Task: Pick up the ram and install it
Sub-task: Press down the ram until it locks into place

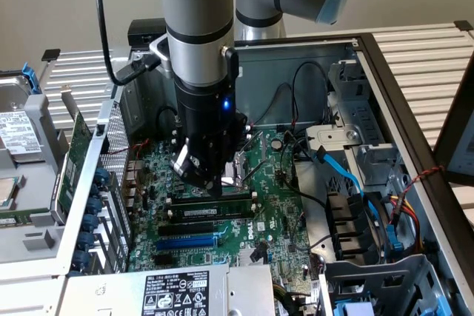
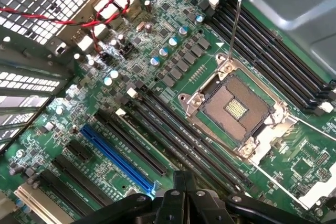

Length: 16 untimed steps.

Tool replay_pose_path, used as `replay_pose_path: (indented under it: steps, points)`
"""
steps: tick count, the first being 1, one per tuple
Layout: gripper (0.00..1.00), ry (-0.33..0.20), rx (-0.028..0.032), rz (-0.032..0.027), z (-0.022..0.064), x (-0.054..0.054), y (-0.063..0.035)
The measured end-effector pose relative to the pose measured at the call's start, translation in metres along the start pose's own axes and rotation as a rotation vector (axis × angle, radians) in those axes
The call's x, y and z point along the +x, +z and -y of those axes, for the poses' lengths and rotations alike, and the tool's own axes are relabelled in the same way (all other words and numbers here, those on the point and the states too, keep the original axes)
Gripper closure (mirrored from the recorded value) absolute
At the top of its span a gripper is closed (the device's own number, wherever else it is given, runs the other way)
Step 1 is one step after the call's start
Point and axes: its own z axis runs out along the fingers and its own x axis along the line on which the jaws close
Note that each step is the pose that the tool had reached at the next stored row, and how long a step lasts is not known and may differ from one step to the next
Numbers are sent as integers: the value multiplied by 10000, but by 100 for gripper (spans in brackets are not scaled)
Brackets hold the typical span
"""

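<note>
The ram (image 1: pixel 222 206) is a thin green stick with dark chips and a white label. It stands on edge in a memory slot of the motherboard (image 1: pixel 274 220), just in front of the CPU socket (image 1: pixel 241 168). My gripper (image 1: pixel 212 189) hangs straight down over it, its tips at the ram's top edge, a little towards the exterior view's left of the stick's middle. In the wrist view my gripper (image 2: pixel 181 182) has its fingers drawn together, shut, above the long black slots (image 2: pixel 178 135). Whether they pinch the stick or only rest on it I cannot tell.
The board lies inside an open computer case (image 1: pixel 385 86). A blue slot (image 1: pixel 185 243) and a black slot lie in front of the ram. A green expansion card (image 1: pixel 70 160) stands outside the case at the exterior view's left. Blue and black cables (image 1: pixel 348 175) crowd its right.
</note>
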Motion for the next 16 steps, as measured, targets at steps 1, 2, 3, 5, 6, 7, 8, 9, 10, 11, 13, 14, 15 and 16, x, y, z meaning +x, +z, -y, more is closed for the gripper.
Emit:
replay_pose_path:
  steps: [1,2,3,5,6,7,8,9,10,11,13,14,15,16]
  points:
    - [89,150,4,2,0,0,0]
    - [89,305,7,5,0,0,0]
    - [89,454,11,6,0,0,0]
    - [89,755,18,10,0,0,0]
    - [89,906,22,13,0,0,0]
    - [89,1061,25,15,0,0,0]
    - [89,1213,29,17,0,0,0]
    - [89,1368,32,19,0,0,0]
    - [89,1519,36,21,0,0,0]
    - [89,1675,39,24,0,0,0]
    - [89,1977,47,27,0,0,-1]
    - [89,2137,51,29,0,0,-1]
    - [89,2288,54,32,0,0,0]
    - [89,2440,58,34,0,1,-1]
